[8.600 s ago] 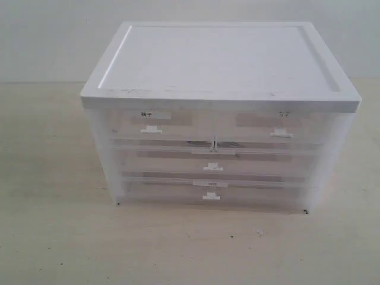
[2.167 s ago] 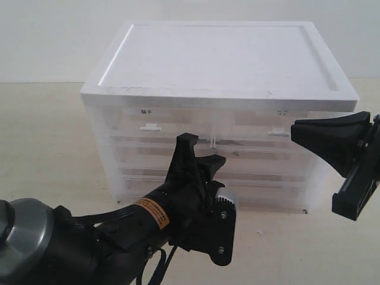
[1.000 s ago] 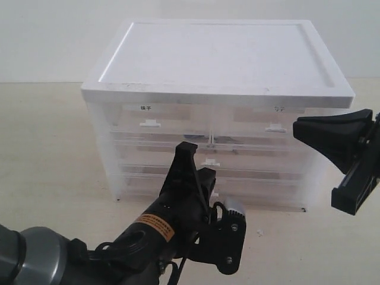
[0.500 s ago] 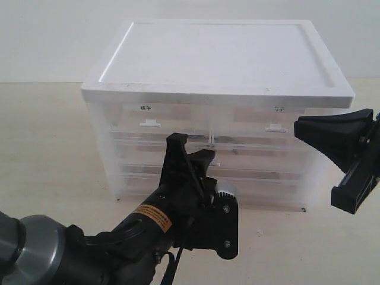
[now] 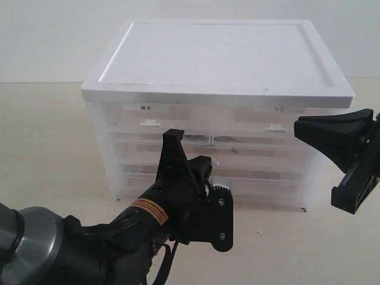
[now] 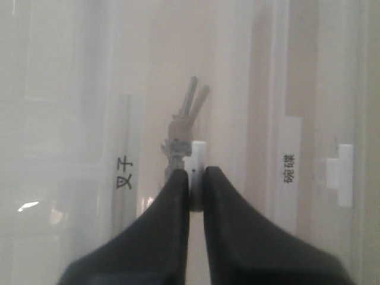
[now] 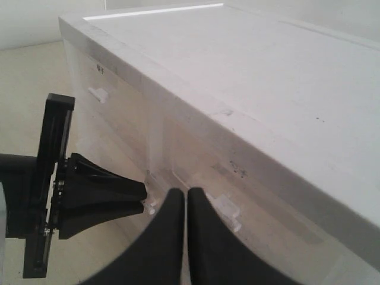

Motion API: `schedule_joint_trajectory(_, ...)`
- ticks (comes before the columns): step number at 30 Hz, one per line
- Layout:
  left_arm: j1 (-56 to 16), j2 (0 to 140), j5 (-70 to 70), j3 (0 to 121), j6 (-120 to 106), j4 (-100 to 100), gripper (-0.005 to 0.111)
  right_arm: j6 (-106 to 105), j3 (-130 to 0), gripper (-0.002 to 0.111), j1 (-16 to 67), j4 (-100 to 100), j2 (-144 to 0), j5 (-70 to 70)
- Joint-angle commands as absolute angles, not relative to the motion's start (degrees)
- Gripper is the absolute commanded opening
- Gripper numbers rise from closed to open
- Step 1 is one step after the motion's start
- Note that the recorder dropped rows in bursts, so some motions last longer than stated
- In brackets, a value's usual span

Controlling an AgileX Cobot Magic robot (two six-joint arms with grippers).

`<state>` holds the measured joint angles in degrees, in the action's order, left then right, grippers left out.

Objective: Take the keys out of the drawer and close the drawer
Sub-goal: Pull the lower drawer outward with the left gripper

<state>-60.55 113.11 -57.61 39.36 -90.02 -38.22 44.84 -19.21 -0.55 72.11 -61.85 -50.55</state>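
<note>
Keys point(image 6: 185, 122), a bunch of small silver metal ones, are lying inside the wide translucent plastic middle drawer point(image 5: 261, 155) of the white-topped storage unit point(image 5: 219, 56). They are showing through its front wall, just behind the small white tab handle point(image 6: 199, 151) at the middle of the drawer's front edge. The drawer is sitting closed. The black left gripper point(image 6: 196, 178) is pinching that tab, its jaws clamped on it. The black right gripper point(image 7: 181, 231) is hovering near the unit's front right corner, its jaws closed on nothing.

The step in hand appears to be opening the drawer. Doing it well probably means pulling slowly and straight out, square to the front edge, because the tab looks shallow and smooth and the fingertips could be slipping off it. The unit looks light and may be sliding on the pale wooden worktop point(image 5: 47, 148), so bracing the white top with the free gripper would likely be helping.

The strip label point(image 6: 124, 172) on the gripped drawer is reading 叉子. A second strip label point(image 6: 289, 169), beside another white tab, is reading 碗碟. The two top-drawer labels and the orange arm sticker point(image 5: 149, 212) are showing too small to read surely.
</note>
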Motion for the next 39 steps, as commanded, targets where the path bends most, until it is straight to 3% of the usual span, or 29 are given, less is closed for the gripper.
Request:
schedule_joint_trajectory(1,-60.76,113.32,-55.18,39.36,-89.93,-38.4,0.005,44.57,-19.47,0.0,-0.65,71.72,-61.89,-50.55)
schedule_joint_trajectory(39,-79.37,110.83,-52.92,37.21,-104.66,-64.02,0.005,44.65,-19.47,0.0,-0.65,71.85,-61.89,-50.55)
